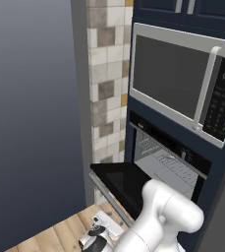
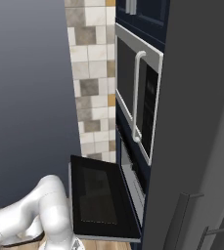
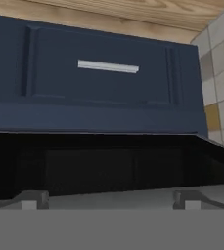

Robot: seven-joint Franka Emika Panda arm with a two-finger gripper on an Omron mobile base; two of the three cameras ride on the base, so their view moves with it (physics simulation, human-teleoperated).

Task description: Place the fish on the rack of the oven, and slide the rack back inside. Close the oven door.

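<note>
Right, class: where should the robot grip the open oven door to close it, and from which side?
The silver bar handle along the oven door's free edge, from below: the door lies flat, hinged at the oven, so lifting there should swing it shut.

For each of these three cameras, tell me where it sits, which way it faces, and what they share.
Left base view: behind the arm's left, facing the oven, the oven door lowered, white arm lower right.
Right base view: behind the arm's right, along the oven door, arm lower left.
Hand view: on the hand, under the door, facing a navy drawer.
Both base views share the silver-framed microwave.
</note>
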